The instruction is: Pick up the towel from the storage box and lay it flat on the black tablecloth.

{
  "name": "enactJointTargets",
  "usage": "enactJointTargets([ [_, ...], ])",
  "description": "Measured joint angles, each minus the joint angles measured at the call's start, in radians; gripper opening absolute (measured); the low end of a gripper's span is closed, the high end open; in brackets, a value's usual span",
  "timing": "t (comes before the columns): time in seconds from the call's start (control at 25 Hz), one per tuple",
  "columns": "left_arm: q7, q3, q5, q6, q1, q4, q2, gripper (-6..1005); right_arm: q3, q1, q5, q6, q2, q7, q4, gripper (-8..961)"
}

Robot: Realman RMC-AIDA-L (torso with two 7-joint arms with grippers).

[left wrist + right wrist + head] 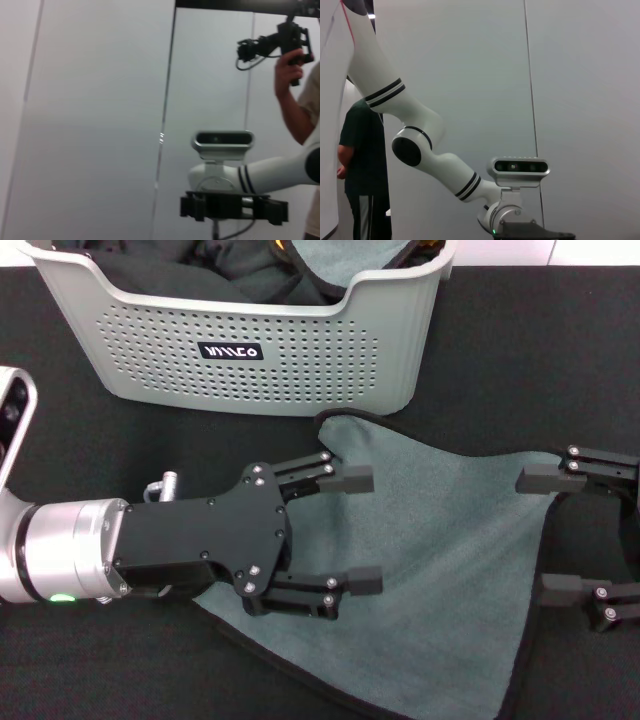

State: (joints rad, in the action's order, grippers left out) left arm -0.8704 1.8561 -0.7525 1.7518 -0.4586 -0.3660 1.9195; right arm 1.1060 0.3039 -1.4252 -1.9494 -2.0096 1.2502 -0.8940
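Black tablecloth already carries the grey towel, spread before the storage box; left gripper and right gripper hover released.

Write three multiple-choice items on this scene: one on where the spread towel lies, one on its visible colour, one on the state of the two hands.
1. Where does the spread towel lie?
A. Hanging off the storage box's rim
B. On the black tablecloth, in front of the storage box
C. Inside the box

2. Which face of it shows?
A. Yellow-orange
B. White
C. Grey with a black hem

3. How are the left hand and right hand?
A. Both open, at opposite sides of the towel
B. Both shut on the towel
C. One open, one shut

Answers: B, it lies flat on the cloth, outside the box; C, the upturned face is grey; A, each hand's fingers stand apart, gripping nothing.
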Motion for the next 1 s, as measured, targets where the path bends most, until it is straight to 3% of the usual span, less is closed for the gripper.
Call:
enactJointTargets([
  [0.48,-0.020,-0.011,-0.022,0.009,-0.016,-0.004,0.003,873,-0.001,0.009,0.002,0.000,0.000,-0.018,-0.001,795],
  [1.0,-0.035,-0.014,-0.028,0.018,-0.033,-0.003,-0.001,759,0.000,0.015,0.004,0.002,-0.001,-0.026,0.007,795],
])
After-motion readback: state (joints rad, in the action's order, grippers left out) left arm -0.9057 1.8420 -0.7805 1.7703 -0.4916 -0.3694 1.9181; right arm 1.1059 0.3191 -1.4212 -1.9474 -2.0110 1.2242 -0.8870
